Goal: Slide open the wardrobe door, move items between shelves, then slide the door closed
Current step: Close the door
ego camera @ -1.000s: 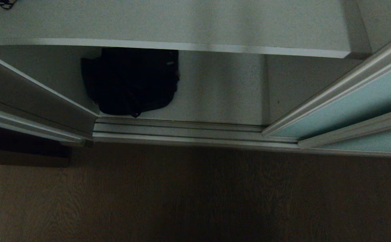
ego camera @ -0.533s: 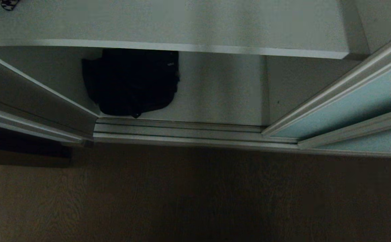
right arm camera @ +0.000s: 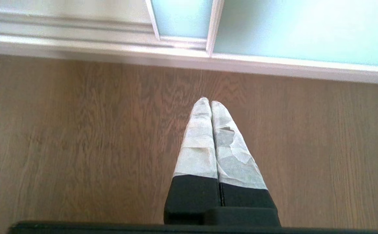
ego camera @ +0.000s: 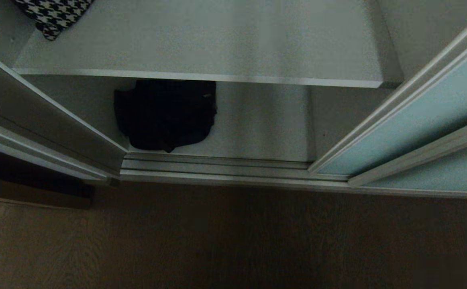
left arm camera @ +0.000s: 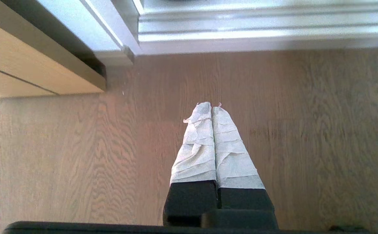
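Observation:
The wardrobe bay stands open. The sliding wardrobe door (ego camera: 410, 120) of pale blue-green glass is pushed to the right, over its twin panel (ego camera: 438, 172). A soft black bag (ego camera: 165, 114) lies on the bottom shelf (ego camera: 265, 120), partly hidden under the shelf above (ego camera: 217, 40). Neither arm shows in the head view. My left gripper (left arm camera: 211, 107) hangs shut and empty over the wooden floor near the track. My right gripper (right arm camera: 207, 101) is also shut and empty over the floor, near the door's lower frame (right arm camera: 189, 42).
A black-and-white houndstooth cushion (ego camera: 52, 14) lies at the upper shelf's back left. The ribbed silver floor track (ego camera: 225, 170) runs along the opening. A side panel (ego camera: 44, 128) and a wooden cabinet base (left arm camera: 29, 65) stand to the left. Wooden floor (ego camera: 233, 241) lies before the wardrobe.
The whole head view has shifted: the camera has risen, so the upper shelf shows more surface and the houndstooth cushion has come into view. The bag and door have not moved.

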